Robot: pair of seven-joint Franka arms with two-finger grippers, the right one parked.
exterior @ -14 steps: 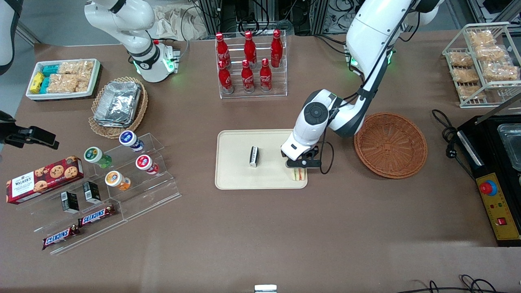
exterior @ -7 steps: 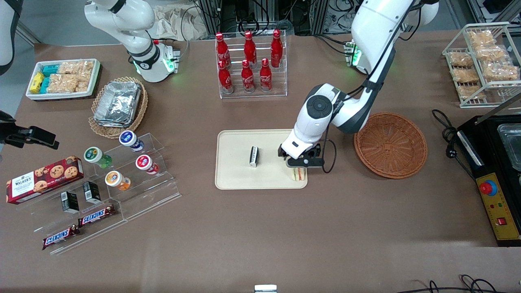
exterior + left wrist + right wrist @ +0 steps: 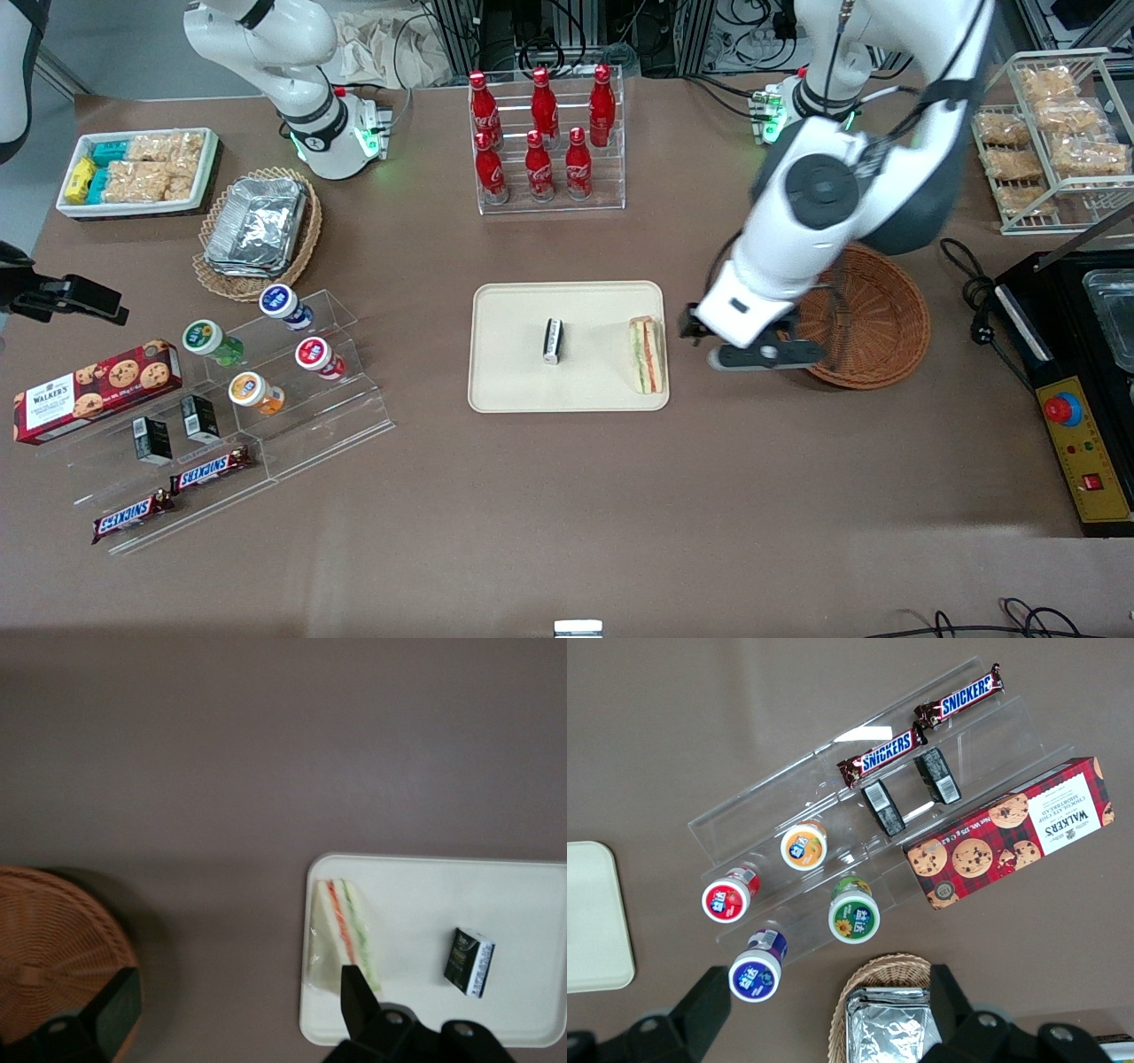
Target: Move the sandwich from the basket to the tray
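Your small triangular wedge sandwich (image 3: 647,354) (image 3: 344,935), pale bread with green, red and orange filling stripes, lies flat on the beige rectangular tray (image 3: 514,390) (image 3: 523,895), tight against the tray's short rim at the working arm's end. Its long axis runs along that rim, from nearer the front camera to farther from it, with the striped cut face turned up. In the wrist view one black fingertip (image 3: 353,992) covers part of the wedge, so you cannot see that end of it.

The gripper (image 3: 749,350) (image 3: 235,1010) hangs off the tray, above the bare brown tabletop (image 3: 567,496) between the tray and the round reddish-brown wicker basket (image 3: 886,301) (image 3: 44,948). Its fingers are spread wide apart with nothing between them. The sandwich sits just beside the gripper on the tray side and is not touched by it; the basket is just beside it on the opposite hand. The arm's white wrist hides the basket's near rim in the front view, and the wrist view cuts the basket off at the frame edge.

A small black box (image 3: 553,340) (image 3: 469,961) rests near the tray's middle, farther from the gripper than the sandwich, its printing too small for you to read.
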